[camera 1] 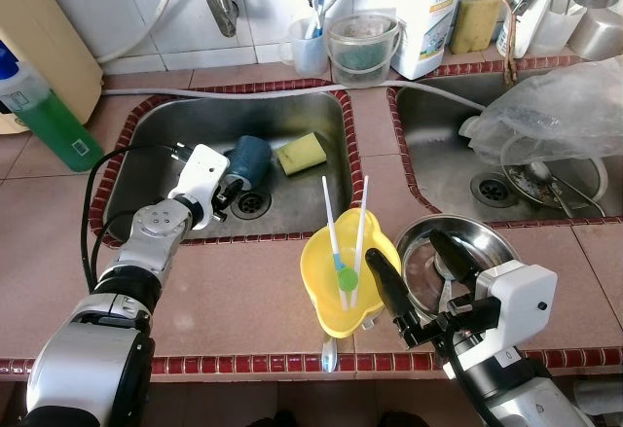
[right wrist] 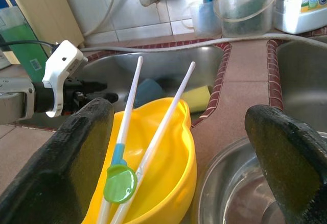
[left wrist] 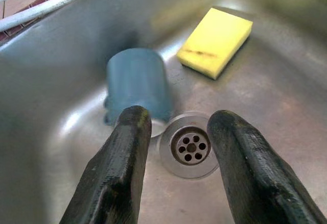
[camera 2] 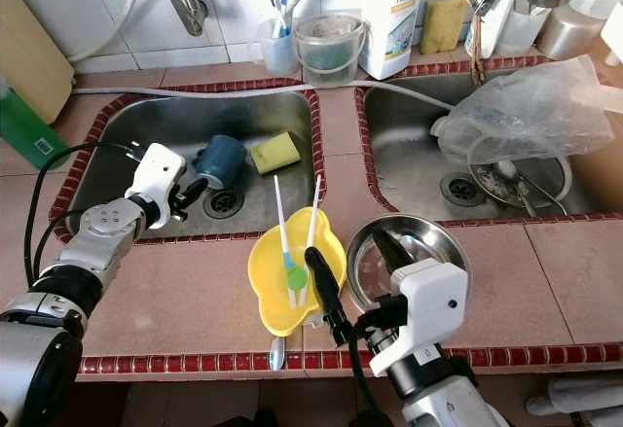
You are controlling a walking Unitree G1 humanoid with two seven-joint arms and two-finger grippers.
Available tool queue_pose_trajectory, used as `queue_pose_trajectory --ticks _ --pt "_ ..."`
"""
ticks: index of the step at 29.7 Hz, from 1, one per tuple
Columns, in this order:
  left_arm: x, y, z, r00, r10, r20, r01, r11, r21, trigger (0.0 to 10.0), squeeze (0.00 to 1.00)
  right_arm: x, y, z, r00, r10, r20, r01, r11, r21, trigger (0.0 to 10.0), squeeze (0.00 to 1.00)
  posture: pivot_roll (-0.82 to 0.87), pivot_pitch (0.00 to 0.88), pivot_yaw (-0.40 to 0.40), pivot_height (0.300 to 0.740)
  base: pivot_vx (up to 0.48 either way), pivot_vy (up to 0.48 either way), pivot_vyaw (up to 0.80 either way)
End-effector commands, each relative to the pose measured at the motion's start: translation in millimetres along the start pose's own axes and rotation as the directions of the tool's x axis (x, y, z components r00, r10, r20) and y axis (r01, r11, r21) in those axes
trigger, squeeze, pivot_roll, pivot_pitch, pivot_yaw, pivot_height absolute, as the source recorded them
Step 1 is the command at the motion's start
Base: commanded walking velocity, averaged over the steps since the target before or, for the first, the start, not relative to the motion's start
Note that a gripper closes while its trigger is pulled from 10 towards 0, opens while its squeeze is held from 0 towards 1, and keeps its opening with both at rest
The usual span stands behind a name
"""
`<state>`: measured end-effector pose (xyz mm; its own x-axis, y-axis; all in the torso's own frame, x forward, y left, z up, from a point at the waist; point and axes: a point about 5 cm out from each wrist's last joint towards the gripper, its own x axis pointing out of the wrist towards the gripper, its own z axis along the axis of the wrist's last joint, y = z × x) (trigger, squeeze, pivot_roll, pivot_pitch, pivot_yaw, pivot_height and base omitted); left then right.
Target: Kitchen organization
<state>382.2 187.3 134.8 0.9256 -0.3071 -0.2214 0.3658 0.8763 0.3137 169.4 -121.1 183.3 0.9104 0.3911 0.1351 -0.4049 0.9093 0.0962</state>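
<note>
Now our left gripper (left wrist: 176, 147) gapes over sink (camera 1: 146, 125) drain, beside blue cup (camera 1: 249, 158); our right gripper (right wrist: 179, 147) gapes between yellow bowl (camera 1: 331, 305) and steel bowl (camera 1: 487, 242).

The left gripper (camera 1: 230, 196) reaches into the steel sink basin (camera 1: 146, 140), its black fingers parted just before a dark blue cup lying on its side (camera 1: 249, 160); a yellow rectangular sponge (camera 1: 302, 153) lies just beyond.

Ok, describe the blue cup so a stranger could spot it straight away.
Find the left sink of the two steel basins. On its floor, beside the drain, the cup lies tipped over, with the left gripper just before it. It is dark blue and round; the neighbouring sponge is yellow and flat.
</note>
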Motion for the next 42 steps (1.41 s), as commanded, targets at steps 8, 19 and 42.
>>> queue_pose_trajectory --ticks 8,19,42 --pt "-10.4 14.5 23.3 0.981 0.113 0.161 -0.092 0.987 -0.134 10.0 1.0 40.1 -9.2 6.9 0.991 -0.015 0.135 0.013 1.0 0.013 10.0 0.0 -0.23 0.158 0.118 0.74 0.0 0.0 0.0" --pt "-37.9 6.0 44.9 0.923 0.231 0.308 -0.154 0.955 -0.254 10.0 0.0 67.1 -19.7 7.5 0.981 0.006 0.196 -0.005 1.0 -0.003 10.0 0.0 -0.14 0.109 0.069 0.74 0.0 0.0 0.0" --pt "-79.2 -52.1 43.1 0.845 0.364 0.392 -0.207 0.898 -0.388 10.0 0.0 91.1 -29.4 -6.3 0.953 -0.111 0.282 0.147 0.983 -0.111 10.0 0.0 -0.09 0.02 0.017 0.74 0.0 0.0 0.0"
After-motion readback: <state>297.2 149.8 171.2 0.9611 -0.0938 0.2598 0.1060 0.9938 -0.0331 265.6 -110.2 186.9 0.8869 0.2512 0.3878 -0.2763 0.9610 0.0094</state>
